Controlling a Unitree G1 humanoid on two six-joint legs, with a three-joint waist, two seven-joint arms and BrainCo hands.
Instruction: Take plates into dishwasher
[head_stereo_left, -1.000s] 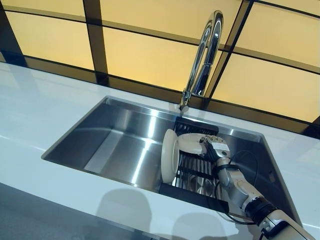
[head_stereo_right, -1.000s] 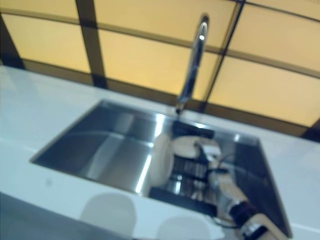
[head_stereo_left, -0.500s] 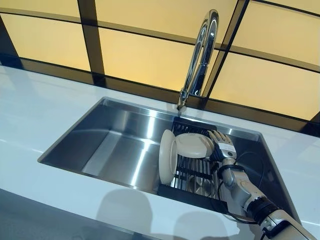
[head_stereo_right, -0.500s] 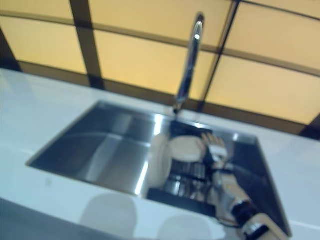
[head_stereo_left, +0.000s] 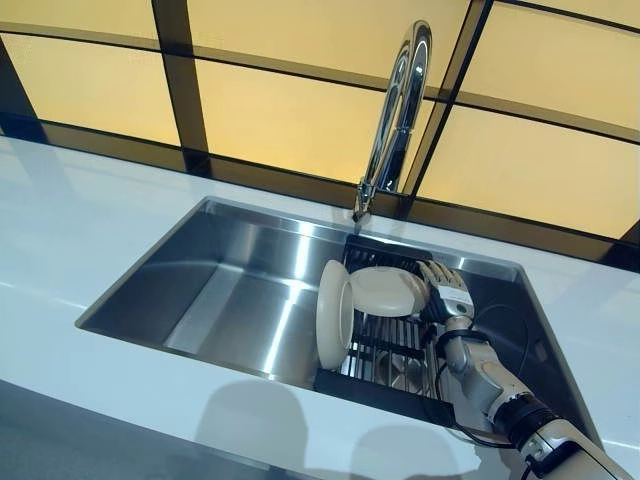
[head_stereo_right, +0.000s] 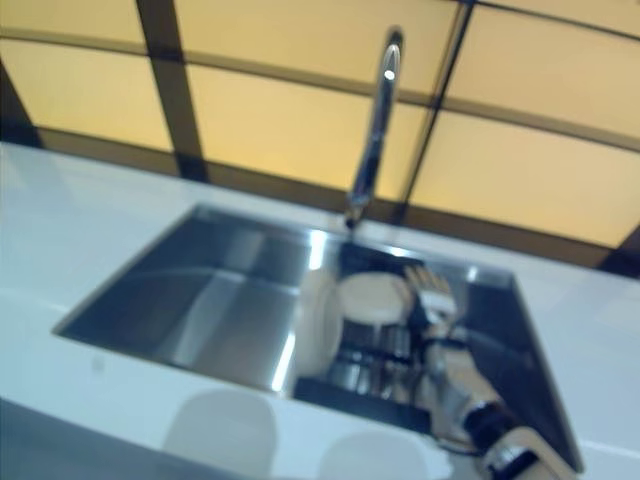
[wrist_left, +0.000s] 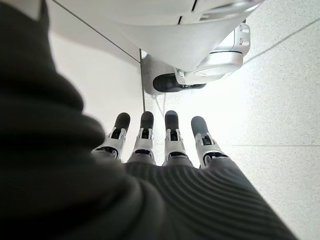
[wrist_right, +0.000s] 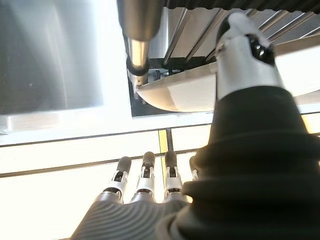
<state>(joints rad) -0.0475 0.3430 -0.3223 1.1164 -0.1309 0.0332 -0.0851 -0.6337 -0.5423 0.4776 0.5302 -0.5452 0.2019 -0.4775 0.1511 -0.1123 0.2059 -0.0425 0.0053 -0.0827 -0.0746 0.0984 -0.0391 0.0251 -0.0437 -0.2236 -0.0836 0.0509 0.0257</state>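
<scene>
Plate (head_stereo_left: 388, 291) beside straight fingers (head_stereo_left: 437, 276) — thumb touching.

— Inspector: What sort of premises are we looking at?
— Assistant: A kitchen. A steel sink (head_stereo_left: 240, 280) is sitting sunk into a white counter (head_stereo_left: 60, 220), and a tall chrome tap (head_stereo_left: 395, 120) is arching over it.
— Inspector: Further evidence?
— Assistant: A black rack (head_stereo_left: 385, 345) is standing in the sink, holding plates (head_stereo_left: 335, 312). Amber panels (head_stereo_left: 290, 115) in dark frames are lining the wall behind.
</scene>
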